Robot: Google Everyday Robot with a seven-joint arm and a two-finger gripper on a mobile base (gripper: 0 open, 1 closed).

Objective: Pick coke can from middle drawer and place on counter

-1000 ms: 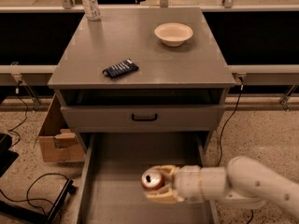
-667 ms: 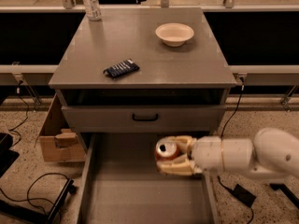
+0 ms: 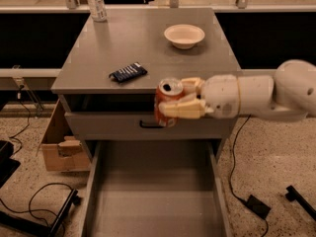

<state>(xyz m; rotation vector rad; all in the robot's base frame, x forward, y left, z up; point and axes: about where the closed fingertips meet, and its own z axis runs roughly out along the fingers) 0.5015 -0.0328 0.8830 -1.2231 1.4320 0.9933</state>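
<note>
My gripper (image 3: 183, 98) is shut on the coke can (image 3: 167, 100), an orange-red can with a silver top. It holds the can upright in the air at the counter's front edge, above the open middle drawer (image 3: 153, 196). The arm reaches in from the right. The drawer's flat grey floor holds nothing. The counter (image 3: 143, 46) is the grey cabinet top just behind the can.
On the counter lie a dark blue snack packet (image 3: 128, 72), a pale bowl (image 3: 184, 35) and a white-labelled bottle (image 3: 95, 2) at the back left. A grey drawer front with a black handle (image 3: 148, 126) sits behind the can. A cardboard box (image 3: 58, 144) and cables lie on the floor at left.
My gripper has lifted the coke can up out of the middle drawer to the level of the counter's front edge. The view has not shifted.
</note>
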